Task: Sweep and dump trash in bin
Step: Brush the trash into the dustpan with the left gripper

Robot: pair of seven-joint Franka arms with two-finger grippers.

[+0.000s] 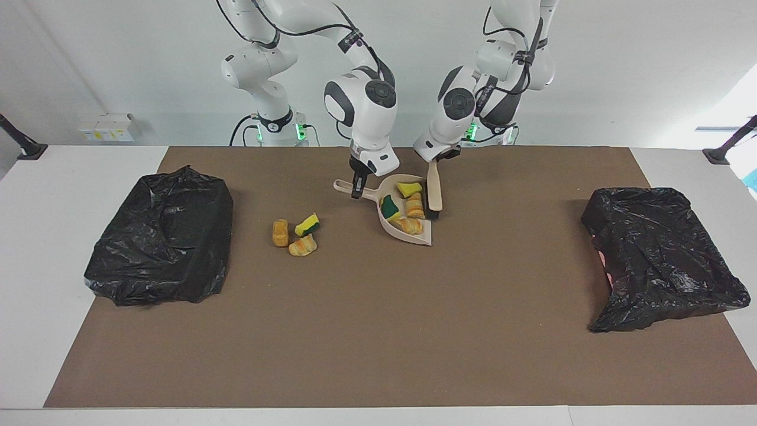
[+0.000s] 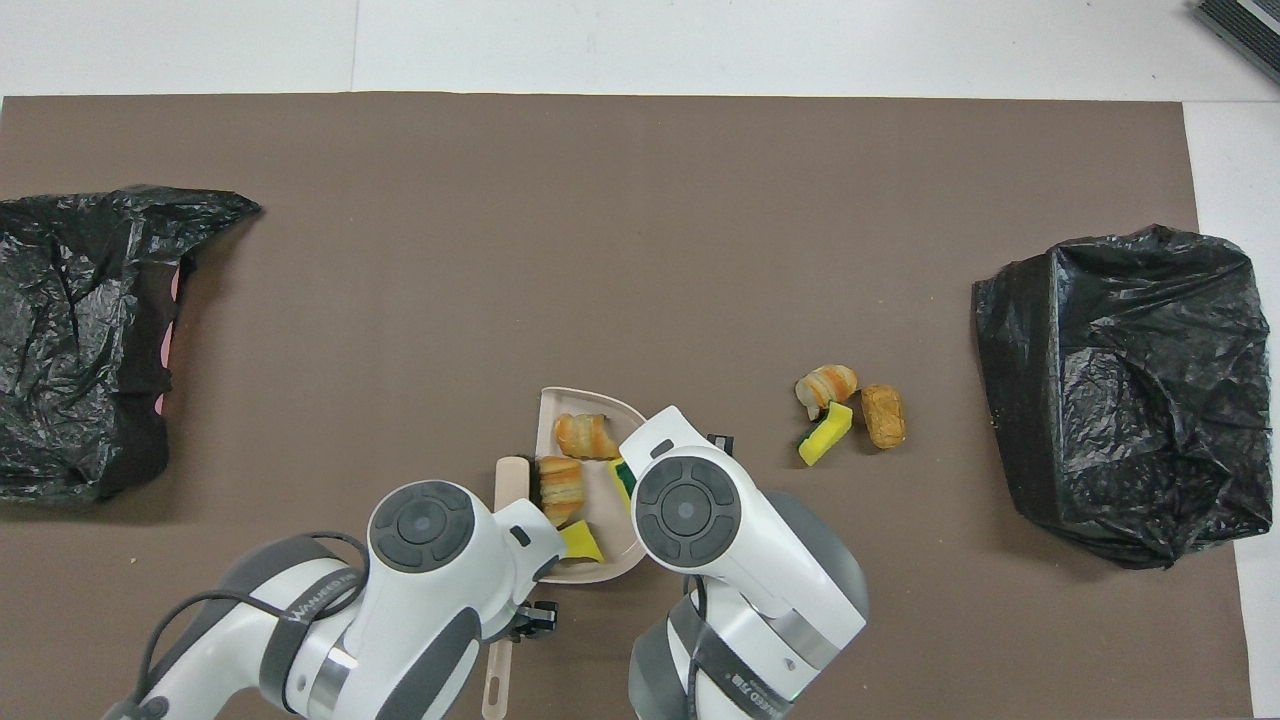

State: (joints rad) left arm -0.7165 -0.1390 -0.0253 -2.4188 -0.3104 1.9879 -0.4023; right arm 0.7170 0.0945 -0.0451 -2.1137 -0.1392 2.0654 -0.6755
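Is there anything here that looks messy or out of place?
Yes: three small pieces lie loose on the brown mat, beside the dustpan toward the right arm's end, while four others already sit in it. Nothing looks spilled or broken.

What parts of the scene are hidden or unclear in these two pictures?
- Overhead view: the right arm covers the dustpan handle and part of the green sponge piece.
- Overhead view: the left arm covers the middle of the brush and part of the yellow sponge piece.
- Overhead view: the picture's edge cuts off one black bag.
- Both views: the inside of either bag is not visible.
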